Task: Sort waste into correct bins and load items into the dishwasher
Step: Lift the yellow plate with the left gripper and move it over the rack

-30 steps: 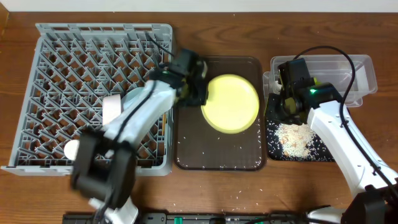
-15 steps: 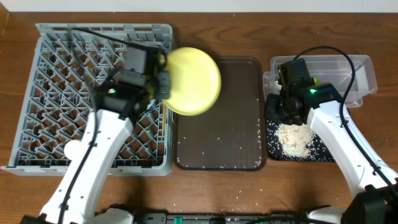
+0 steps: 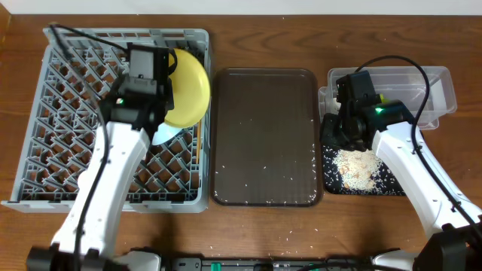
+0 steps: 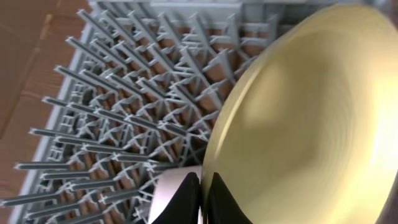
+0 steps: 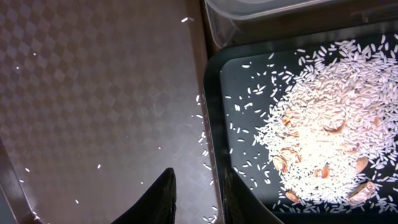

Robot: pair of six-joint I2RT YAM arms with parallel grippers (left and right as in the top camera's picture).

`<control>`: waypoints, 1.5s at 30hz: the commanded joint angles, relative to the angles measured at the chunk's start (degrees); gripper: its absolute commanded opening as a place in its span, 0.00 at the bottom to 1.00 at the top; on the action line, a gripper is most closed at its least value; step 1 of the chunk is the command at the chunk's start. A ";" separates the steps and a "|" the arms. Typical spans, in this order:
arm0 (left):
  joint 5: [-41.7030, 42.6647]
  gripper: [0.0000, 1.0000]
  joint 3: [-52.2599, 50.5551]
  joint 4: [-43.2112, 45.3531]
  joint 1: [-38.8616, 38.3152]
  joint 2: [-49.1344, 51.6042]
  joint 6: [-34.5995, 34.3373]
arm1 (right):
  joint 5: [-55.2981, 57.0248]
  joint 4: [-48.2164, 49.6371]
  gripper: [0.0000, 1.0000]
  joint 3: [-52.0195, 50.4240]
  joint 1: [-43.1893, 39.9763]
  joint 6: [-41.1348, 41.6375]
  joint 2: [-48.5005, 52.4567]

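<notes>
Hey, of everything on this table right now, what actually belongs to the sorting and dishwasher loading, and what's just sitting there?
Belongs to the job:
yellow plate, dish rack, rice, black tray, clear tub, brown serving tray.

Just lying about:
wooden table.

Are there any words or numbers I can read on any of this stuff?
None can be read. There are no words, numbers, labels or signs on the yellow plate, the dish rack, the brown tray, the black tray or the clear tub.
</notes>
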 commanded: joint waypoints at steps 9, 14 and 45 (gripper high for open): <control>-13.18 0.07 0.24 1.77 -1.01 4.96 0.55 | -0.50 -0.07 0.24 -0.13 0.68 -0.68 -0.46; -14.71 0.07 0.24 2.54 -1.01 4.96 0.37 | -0.50 -0.04 0.24 -0.13 0.68 -0.68 -0.46; 52.04 0.37 0.24 5.29 24.79 16.57 -15.76 | -0.90 0.37 0.33 -0.15 1.11 -0.66 -0.46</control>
